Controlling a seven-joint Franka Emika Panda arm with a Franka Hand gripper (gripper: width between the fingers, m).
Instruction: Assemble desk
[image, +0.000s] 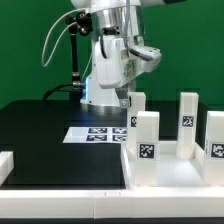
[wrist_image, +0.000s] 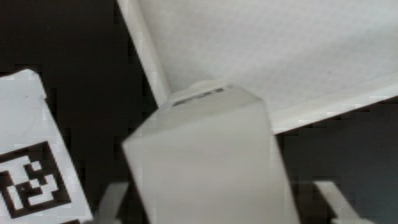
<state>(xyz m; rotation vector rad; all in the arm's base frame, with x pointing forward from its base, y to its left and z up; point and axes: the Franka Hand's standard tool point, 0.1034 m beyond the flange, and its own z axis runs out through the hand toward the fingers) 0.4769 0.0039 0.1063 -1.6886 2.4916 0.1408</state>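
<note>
The white desk panel (image: 176, 172) lies at the exterior view's right. Three tagged legs stand upright on it: a near one (image: 147, 146), a far one (image: 187, 120) and one at the right edge (image: 215, 136). A further leg (image: 138, 106) stands at the panel's far left corner, under my gripper (image: 130, 96). In the wrist view this leg (wrist_image: 205, 150) stands between my fingers (wrist_image: 118, 203), with dark gaps on both sides. My gripper (wrist_image: 222, 208) is open around it. The panel (wrist_image: 267, 50) lies behind.
The marker board (image: 100, 133) lies on the black table to the left of the panel. A white block (image: 5, 166) sits at the left edge. A white tagged surface (wrist_image: 27, 170) shows beside the leg in the wrist view; I cannot tell what it is.
</note>
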